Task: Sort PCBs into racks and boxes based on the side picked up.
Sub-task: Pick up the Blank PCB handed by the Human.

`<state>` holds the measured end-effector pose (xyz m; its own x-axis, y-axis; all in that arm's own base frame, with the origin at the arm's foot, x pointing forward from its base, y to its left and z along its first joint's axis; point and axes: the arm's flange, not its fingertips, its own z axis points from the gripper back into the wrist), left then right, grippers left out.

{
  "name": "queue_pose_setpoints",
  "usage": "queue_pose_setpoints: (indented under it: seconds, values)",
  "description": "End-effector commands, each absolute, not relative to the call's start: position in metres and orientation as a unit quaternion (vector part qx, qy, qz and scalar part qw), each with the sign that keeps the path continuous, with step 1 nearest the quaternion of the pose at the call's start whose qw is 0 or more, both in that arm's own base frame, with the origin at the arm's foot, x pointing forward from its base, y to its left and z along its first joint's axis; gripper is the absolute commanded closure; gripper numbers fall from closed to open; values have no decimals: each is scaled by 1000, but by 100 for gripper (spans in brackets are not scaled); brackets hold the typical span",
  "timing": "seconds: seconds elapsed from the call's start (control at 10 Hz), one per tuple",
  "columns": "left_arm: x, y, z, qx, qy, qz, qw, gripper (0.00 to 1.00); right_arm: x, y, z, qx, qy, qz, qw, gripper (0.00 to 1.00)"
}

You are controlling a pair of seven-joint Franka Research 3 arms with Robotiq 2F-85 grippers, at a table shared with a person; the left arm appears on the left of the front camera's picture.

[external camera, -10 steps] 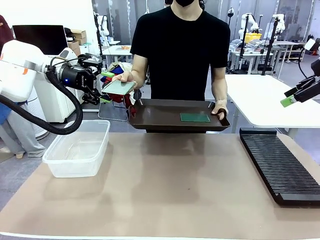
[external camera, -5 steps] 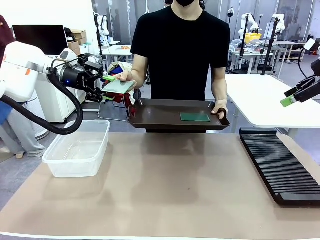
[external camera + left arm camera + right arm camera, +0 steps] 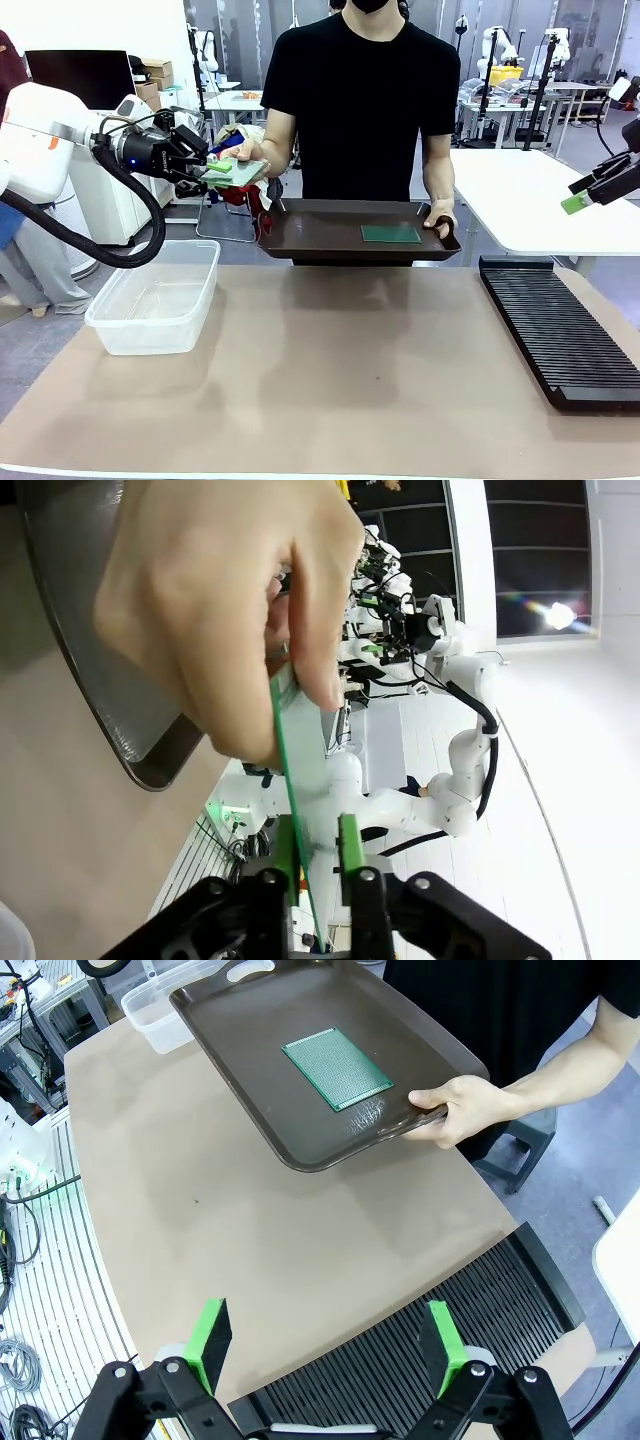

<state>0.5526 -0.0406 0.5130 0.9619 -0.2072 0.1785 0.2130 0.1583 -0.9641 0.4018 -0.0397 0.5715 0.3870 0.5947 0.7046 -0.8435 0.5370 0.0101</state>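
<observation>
While the right fingers (image 3: pixel 574 203) hang apart above the rack (image 3: pixel 555 330), the handover is in hand — the left fingers (image 3: pixel 347 842) flank the PCB (image 3: pixel 245 172) in the person's hand (image 3: pixel 220 610), whether clamped cannot be told. Next — a firm grip, then box (image 3: pixel 155 295) or rack by side.

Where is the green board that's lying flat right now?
In the front view, the board lies on the brown tray the person holds, toward the picture's right, close to the hand gripping that end.
</observation>
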Motion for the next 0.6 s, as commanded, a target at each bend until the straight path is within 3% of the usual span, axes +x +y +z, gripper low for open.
queue_pose_setpoints:
  seconds: [0.0,0.5]
  values:
    - [556,-38,518,-655,4,-141,743,100,403,-39,571,197,-334,444,808,0]
    - [552,-37,519,-664,-1,-139,734,100,403,-39,571,197,-334,444,808,0]
